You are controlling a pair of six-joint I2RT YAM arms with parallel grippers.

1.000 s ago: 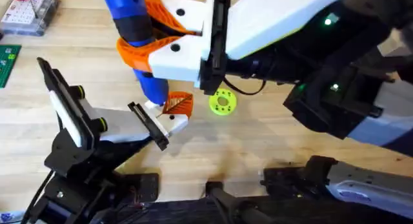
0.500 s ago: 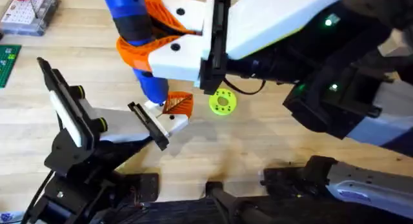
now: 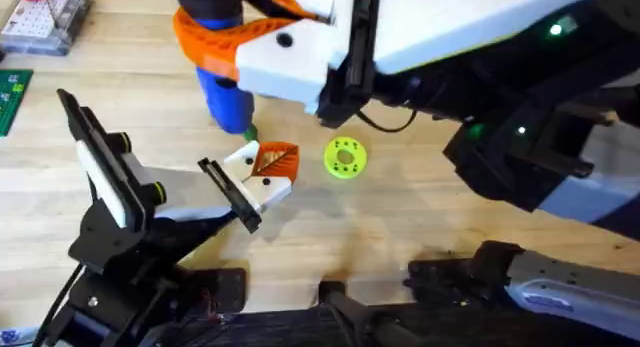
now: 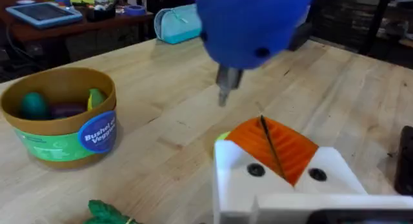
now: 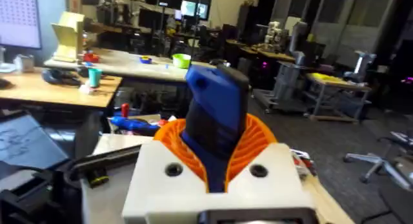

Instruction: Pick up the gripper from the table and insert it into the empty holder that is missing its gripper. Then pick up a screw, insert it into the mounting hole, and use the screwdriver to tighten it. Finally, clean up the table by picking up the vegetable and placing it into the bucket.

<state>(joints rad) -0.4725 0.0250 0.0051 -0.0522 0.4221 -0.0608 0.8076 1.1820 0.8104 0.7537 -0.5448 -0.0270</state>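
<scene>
Screwdriver [image 3: 222,62] above holder [image 3: 262,179], seemingly clear; disc [image 3: 345,157] beside.

overhead looks down on the table [image 3: 420,202]; wrist cameras sit close, sharing with it the blue screwdriver [image 3: 225,92] at upper left.

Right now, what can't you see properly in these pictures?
- Screwdriver: in the overhead view its upper part is cut off by the top edge and covered by the right gripper.
- Screwdriver tip: blurred in the left wrist view, so I can't tell if a screw is on it.
- Bucket: in the left wrist view its rim hides most of what's inside.
- Vegetable: cut off by the left wrist view's bottom edge.
</scene>
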